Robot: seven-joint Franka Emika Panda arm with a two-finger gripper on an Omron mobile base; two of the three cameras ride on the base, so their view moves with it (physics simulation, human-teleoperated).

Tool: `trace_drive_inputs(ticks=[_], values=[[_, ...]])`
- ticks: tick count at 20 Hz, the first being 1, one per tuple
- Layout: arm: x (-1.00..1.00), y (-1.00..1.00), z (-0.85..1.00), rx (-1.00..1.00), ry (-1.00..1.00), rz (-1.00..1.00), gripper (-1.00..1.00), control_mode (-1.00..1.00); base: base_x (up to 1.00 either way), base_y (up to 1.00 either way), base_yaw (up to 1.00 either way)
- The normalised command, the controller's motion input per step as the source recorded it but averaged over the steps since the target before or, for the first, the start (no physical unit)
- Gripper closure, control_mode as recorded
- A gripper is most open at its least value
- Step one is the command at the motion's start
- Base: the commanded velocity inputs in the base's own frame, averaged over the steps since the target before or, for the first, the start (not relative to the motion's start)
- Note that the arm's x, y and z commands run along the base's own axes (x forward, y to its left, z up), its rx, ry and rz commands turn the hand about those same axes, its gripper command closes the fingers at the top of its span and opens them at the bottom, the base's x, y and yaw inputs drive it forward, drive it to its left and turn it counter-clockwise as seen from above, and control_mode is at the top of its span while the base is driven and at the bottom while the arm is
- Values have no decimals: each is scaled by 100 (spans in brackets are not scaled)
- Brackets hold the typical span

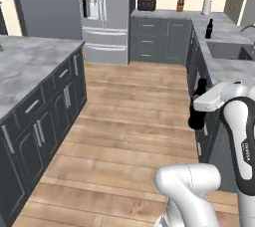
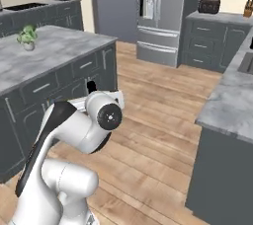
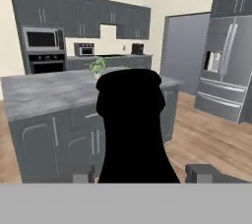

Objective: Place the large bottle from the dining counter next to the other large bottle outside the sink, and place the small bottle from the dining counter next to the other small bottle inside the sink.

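My gripper (image 3: 138,174) is shut on the large bottle (image 3: 130,120), a black one that stands upright between the two finger tips in the hand view. From the left base view the same large bottle (image 1: 196,119) hangs off the white hand above the wood floor, just in front of the right-hand cabinets. The other large bottle (image 1: 209,29), dark as well, stands on the counter just beyond the far-left corner of the sink (image 1: 226,51). A curved faucet (image 1: 247,29) rises at the sink's right. The small bottle and the dining counter are out of view.
An island (image 1: 30,64) with a marble top, drawers and a small potted plant (image 2: 28,36) lies to the left. A steel fridge (image 1: 102,12) stands at the back. A toaster (image 1: 146,3), knife block (image 1: 180,3) and paper roll (image 1: 207,5) line the rear counter.
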Motion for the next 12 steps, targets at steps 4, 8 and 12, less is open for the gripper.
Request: trace_drive_inputs(ticks=[4,8,12], values=[[0,0,0,0,0,0,100,100,0,0,-50],[0,0,0,0,0,0,100,100,3,-3,-45],[0,0,0,0,0,0,100,100,0,-3,-5]])
